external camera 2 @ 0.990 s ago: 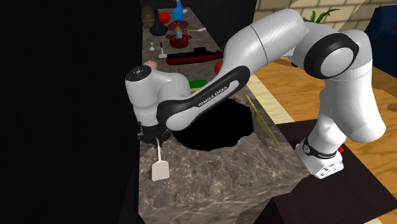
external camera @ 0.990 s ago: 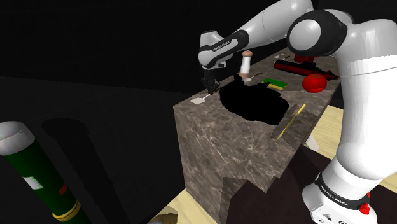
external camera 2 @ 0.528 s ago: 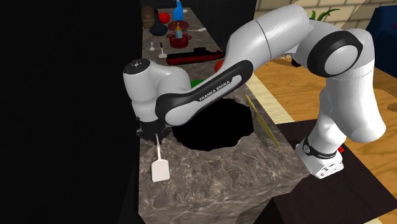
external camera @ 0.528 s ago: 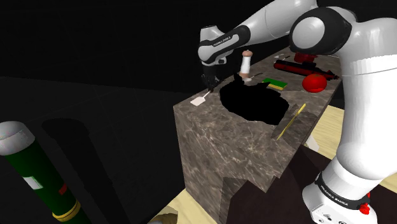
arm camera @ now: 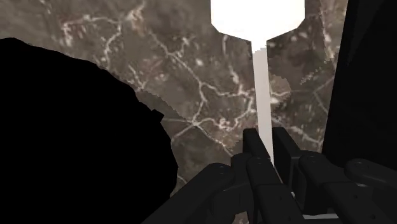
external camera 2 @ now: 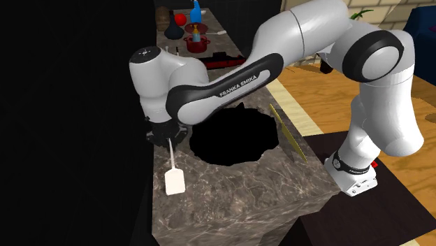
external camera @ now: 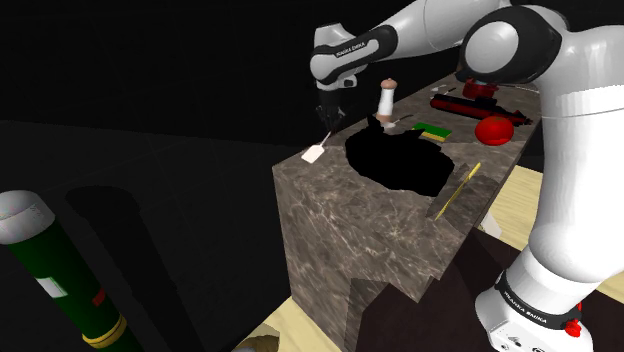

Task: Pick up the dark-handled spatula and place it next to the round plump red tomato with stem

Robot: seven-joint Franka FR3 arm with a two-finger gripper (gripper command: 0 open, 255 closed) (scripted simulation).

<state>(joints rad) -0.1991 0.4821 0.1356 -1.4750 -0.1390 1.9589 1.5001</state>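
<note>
— What's the biggest thing there?
— The white arm (external camera: 565, 170). It rises at the shoulder view's lower right and bends up and over to the left, across a block of dark veined stone.
— That block is the tabletop?
— Yes, the tabletop (external camera: 370, 225) is brown-grey marble with pale veins. A ragged black area (external camera: 400, 160) cuts into the middle of its top face.
— And the jaws?
— All black, pointing down beyond the black area, near the tabletop's corner on the shoulder view's left. They are clamped on the thin stem of the spatula (external camera 2: 174, 180). In the wrist view the two fingers (arm camera: 254, 156) press on it from either side.
— How does the spatula sit?
— It sticks out sideways from the fingers, with the flat blade at the far end, close over the stone. I cannot tell whether the blade touches it. The blade and stem are drawn white.
— Where's the tomato?
— The red tomato (external camera: 495, 128) lies on the tabletop at the shoulder view's right, on the other side of the black area, well apart from the spatula.
</note>
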